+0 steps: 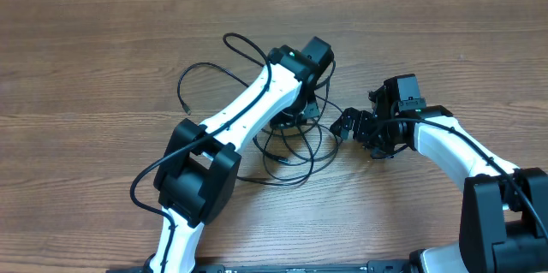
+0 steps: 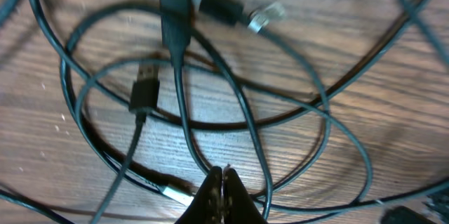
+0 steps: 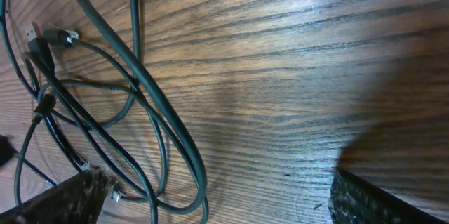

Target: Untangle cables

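Left gripper (image 1: 295, 119) pinched shut above the cables (image 1: 291, 149); right gripper (image 1: 364, 132) gaping, empty, just beside it.
Left wrist: cables, light and limp, loop beneath the shut fingertips (image 2: 214, 196) (grip near a plug (image 2: 144, 90)). Right wrist: pads (image 3: 70, 196) spread wide.

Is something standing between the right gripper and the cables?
Nothing visible does. The open right gripper is over the bare table. The cables loop right up to one of its fingers, with only wood between.
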`<action>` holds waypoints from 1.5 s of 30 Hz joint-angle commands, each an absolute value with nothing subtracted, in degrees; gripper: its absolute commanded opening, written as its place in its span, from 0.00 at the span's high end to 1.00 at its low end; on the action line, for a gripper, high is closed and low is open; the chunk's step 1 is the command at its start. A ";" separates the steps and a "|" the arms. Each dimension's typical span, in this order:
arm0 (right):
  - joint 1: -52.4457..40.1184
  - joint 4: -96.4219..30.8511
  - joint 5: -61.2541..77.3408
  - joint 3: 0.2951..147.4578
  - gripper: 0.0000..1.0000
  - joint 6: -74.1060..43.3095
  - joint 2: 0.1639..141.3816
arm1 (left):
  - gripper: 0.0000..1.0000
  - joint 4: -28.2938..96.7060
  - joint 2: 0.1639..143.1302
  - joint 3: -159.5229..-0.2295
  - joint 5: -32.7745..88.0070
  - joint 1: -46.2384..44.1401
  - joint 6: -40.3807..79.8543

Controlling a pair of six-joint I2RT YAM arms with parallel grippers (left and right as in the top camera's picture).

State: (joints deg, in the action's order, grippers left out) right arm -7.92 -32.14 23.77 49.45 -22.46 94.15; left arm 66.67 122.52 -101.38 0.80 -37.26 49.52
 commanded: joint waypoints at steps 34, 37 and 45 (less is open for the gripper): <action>-7.75 -31.77 24.10 51.09 0.00 -22.52 94.26 | 0.68 63.68 123.46 -98.61 8.93 -38.74 54.02; -7.75 -31.77 24.10 51.09 0.00 -22.52 94.26 | 0.96 62.54 123.46 -98.61 6.63 -38.98 54.89; -7.75 -31.79 24.08 51.09 0.00 -22.52 94.26 | 0.96 62.19 123.48 -98.61 0.19 -41.10 58.54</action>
